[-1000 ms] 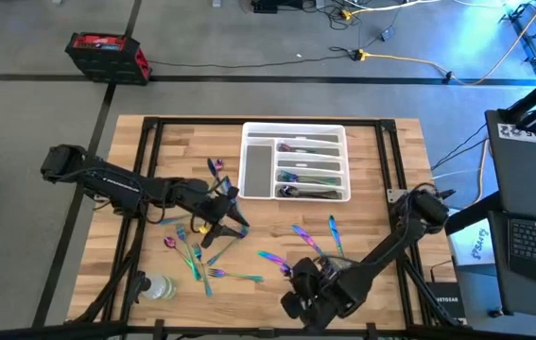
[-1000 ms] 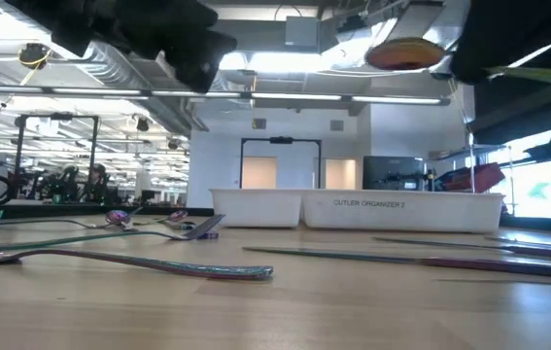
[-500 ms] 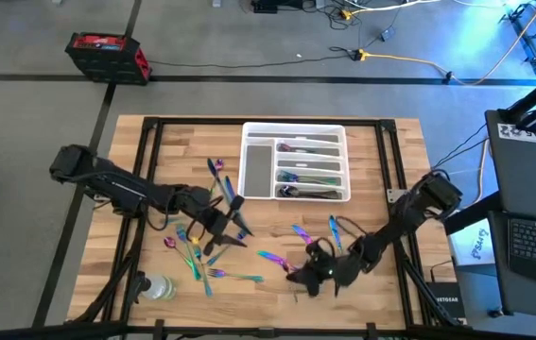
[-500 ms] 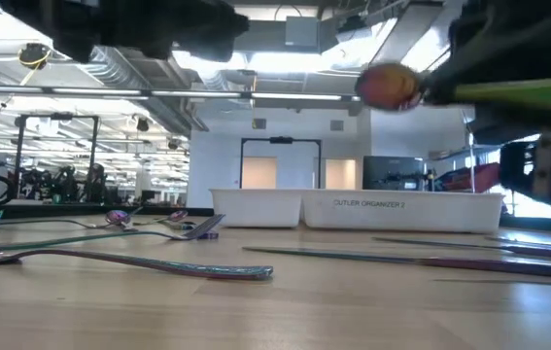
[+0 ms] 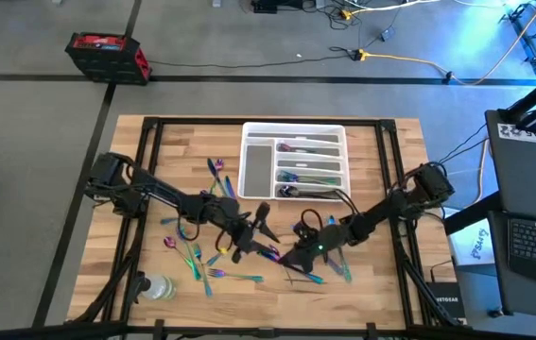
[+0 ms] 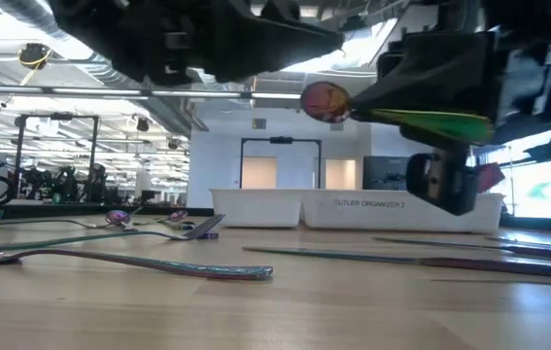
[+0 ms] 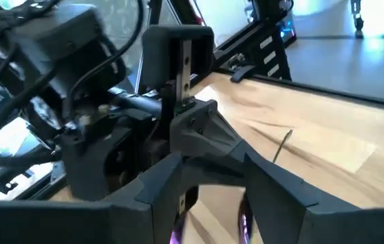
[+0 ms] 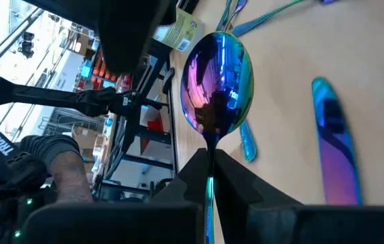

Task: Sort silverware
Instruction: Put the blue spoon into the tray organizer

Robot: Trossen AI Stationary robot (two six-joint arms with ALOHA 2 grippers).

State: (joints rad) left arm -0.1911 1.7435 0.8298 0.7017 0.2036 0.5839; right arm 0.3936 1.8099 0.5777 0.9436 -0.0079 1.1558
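My right gripper (image 5: 296, 253) is over the middle of the table, shut on an iridescent spoon (image 8: 217, 81). In the low view the spoon's bowl (image 6: 326, 100) hangs in the air. My left gripper (image 5: 265, 234) stands close by on its left, open. In the left wrist view its two fingers (image 7: 158, 196) frame my right gripper (image 7: 192, 129); I see nothing held between them. More silverware (image 5: 197, 255) lies flat on the wooden table (image 5: 381, 161), to the left and right (image 5: 336, 234) of the grippers. Some pieces lie in the white tray (image 5: 249, 132). My right gripper pinches the spoon's handle (image 8: 208, 166) between its two fingers, just behind the bowl. The spoon runs on along the fingers, its bowl sticking out past their tips toward my left gripper. It is lifted clear of the table, close to level.
The tray sits at the far middle of the table. A clear plastic bottle (image 5: 159, 286) lies near the front left corner. Forks (image 6: 120, 261) and knives (image 6: 421, 258) lie across the near part of the table. Bare wood shows at the far left and far right.
My right gripper has gone from the table's near edge toward its middle with the spoon and has swung round to point more to the left. My left gripper has moved toward the table's right, to meet it, and has rolled about its own axis. The spoon's bowl now faces my left gripper.
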